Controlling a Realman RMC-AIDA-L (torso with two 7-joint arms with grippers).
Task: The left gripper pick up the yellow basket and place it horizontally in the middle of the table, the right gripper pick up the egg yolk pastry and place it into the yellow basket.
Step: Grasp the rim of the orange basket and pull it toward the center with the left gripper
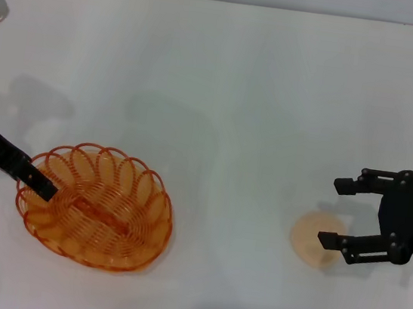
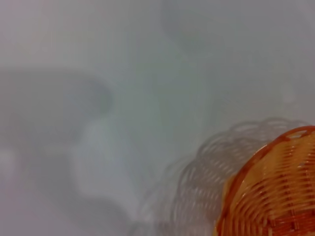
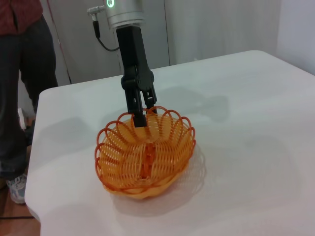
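Orange wire: one yellow basket [image 1: 97,207], one egg yolk pastry [image 1: 313,239], two tools.

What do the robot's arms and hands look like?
Both are black. The left hand is a slim two-fingered claw on a black arm topped by a silver cylinder with a green light ring and a black cable. The right hand is a black claw with two boxy, angular fingers.

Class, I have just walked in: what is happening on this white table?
The left claw is about to grip the rim of the oval orange wire basket on the left part of the white table; in the right wrist view the basket looks tilted, one side raised. The right claw, fingers open, sits beside the small round pale pastry, which lies on the table, not yet grasped.
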